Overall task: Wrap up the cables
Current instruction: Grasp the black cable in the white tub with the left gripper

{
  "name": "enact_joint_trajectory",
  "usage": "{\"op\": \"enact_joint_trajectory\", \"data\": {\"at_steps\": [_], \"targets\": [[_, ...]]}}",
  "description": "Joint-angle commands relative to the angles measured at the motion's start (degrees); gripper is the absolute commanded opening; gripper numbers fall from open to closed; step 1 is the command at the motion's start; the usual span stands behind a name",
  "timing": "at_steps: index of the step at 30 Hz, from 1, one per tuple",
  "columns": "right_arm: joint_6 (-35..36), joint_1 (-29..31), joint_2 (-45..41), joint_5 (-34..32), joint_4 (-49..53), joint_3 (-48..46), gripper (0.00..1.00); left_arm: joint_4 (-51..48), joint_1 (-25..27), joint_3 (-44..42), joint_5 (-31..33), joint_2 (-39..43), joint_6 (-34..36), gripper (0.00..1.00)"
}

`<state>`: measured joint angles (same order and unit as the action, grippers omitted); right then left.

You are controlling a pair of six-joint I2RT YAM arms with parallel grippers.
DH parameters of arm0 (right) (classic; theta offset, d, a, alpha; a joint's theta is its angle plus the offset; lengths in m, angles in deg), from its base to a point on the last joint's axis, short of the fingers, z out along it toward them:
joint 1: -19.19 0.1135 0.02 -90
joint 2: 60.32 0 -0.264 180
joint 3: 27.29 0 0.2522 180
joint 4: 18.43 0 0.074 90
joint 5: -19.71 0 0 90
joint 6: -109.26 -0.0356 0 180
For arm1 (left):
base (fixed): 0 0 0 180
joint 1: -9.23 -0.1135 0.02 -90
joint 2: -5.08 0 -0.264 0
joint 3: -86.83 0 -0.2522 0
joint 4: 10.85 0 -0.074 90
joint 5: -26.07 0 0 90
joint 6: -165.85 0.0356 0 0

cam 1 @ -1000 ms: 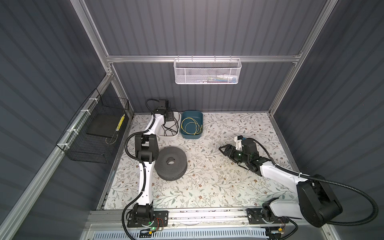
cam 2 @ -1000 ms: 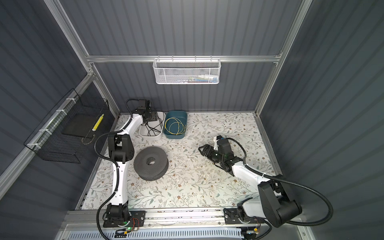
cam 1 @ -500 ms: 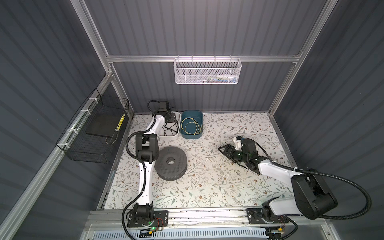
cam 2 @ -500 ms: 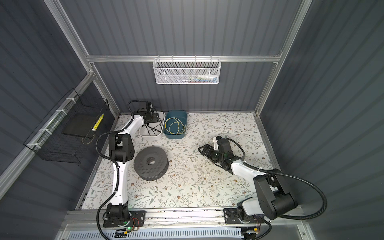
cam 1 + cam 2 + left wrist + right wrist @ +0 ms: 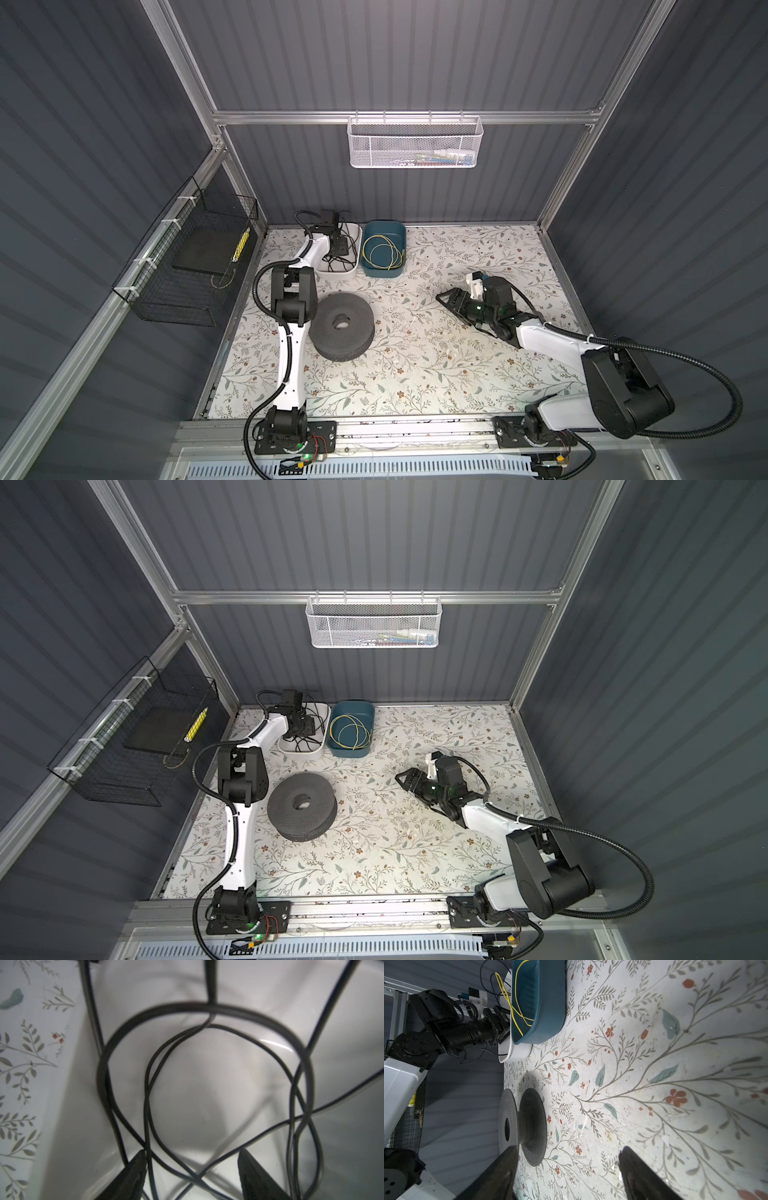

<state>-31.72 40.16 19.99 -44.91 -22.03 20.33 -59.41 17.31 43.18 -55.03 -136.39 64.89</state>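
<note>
In a top view we find the black wire heaped in loose loops in the white tray at the upper left of the floral mat. The left gripper is lowered into that tray. The yellow wire lies coiled in the blue tray just beside it, and the empty spool sits left of centre. The right gripper hovers right of centre, well apart from both trays.

In the left wrist view the jaws stand spread. Several black strands cross between them near the bottom edge, and none is pinched. We judge the wire light, limp and springy. It is likely to slip out of a pinch and drag neighbouring loops along. A single strand near a free end, clear of the crossings, looks the best hold, though no end shows here.

In the right wrist view the jaws are spread over bare mat and hold nothing, with the spool at lower left
</note>
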Motion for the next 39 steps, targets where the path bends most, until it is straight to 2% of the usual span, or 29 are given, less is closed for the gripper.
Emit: {"op": "enact_joint_trajectory", "data": {"at_steps": [1, 5, 12, 33, 39], "targets": [[-0.1, -0.2, 0.4, 1.3, -1.3, -0.3, 0.79, -2.1, 0.7, -1.2, 1.5, 0.4, -1.0, 0.7], [-0.1, -0.3, -0.2, 1.2, -1.3, -1.1, 0.79, -2.8, 1.2, -1.5, 3.7, -0.1, -0.6, 0.68], [1.2, -0.3, -3.5, 0.4, 1.4, -1.0, 0.79, -2.6, 1.2, -2.7, 3.7, -1.2, -0.3, 0.57], [1.6, -3.4, -6.0, 2.1, 3.1, 0.1, 0.77, -1.1, 1.2, -4.6, 2.8, 1.7, 0.3, 0.0], [2.0, -4.0, -7.1, 2.2, 3.8, 0.1, 0.77, 0.3, 1.2, -3.9, 1.8, 5.4, 0.3, 0.0]]}}
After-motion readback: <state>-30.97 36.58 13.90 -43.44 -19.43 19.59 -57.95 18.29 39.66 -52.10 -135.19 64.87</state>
